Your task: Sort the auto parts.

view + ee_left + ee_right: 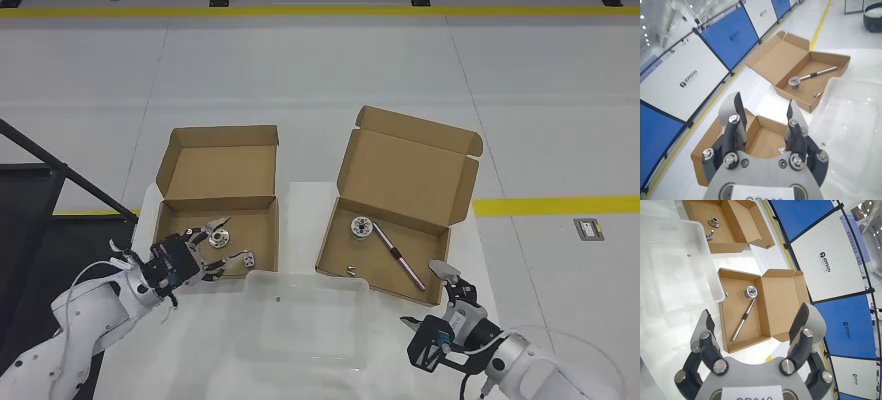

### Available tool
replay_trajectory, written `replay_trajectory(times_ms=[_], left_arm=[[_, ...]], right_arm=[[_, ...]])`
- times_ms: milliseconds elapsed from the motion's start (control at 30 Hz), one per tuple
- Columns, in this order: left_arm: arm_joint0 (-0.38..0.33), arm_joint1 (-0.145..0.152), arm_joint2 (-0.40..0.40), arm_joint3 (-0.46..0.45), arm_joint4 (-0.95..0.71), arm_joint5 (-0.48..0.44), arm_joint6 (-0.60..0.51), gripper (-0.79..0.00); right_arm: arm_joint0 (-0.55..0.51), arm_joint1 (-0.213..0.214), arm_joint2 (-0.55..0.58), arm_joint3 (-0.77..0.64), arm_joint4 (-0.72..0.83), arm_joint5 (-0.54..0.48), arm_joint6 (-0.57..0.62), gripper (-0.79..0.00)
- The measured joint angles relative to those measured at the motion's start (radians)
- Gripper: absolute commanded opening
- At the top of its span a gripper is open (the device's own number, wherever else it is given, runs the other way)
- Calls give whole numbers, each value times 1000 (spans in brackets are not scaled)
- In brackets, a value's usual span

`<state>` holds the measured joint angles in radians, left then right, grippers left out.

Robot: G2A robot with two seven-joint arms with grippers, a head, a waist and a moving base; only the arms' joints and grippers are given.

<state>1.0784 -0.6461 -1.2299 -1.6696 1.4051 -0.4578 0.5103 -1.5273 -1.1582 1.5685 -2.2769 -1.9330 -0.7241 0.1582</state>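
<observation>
Two open cardboard boxes stand on the white table. The left box [200, 225] holds a metal flange [221, 237] and a small bracket [247, 261]. My left gripper [214, 247] hangs open just above them with nothing between its fingers [738, 106]. The right box [335, 255] holds a metal hub [361, 228], a long rod [399, 256] and a small screw [352, 268]. My right gripper [432, 298] sits open and empty beside that box's near right corner. In the right wrist view the rod [743, 320] and hub [749, 292] lie beyond its fingers [802, 317].
A clear plastic tray [310, 281] sits in front of the two boxes, between the arms, with one tiny piece [689, 255] on its floor. Both box lids stand open at the back. Blue and white partition panels [696, 62] line the floor beyond the table.
</observation>
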Motion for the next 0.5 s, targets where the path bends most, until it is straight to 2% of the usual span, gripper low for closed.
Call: replay_trajectory(times_ms=[67,100,200,267,500], left_arm=[[36,2,-21,-5,18,21,58,0],[47,2,-27,-7,18,27,78,-167],[57,1,-31,-8,12,30,97,-61],[56,1,-30,-8,12,30,95,-21],[55,1,-30,-8,12,30,95,-1]], right_arm=[[0,0,0,0,0,0,0,0],[0,0,0,0,0,0,0,0],[0,0,0,0,0,0,0,0],[0,0,0,0,0,0,0,0],[0,0,0,0,0,0,0,-1]])
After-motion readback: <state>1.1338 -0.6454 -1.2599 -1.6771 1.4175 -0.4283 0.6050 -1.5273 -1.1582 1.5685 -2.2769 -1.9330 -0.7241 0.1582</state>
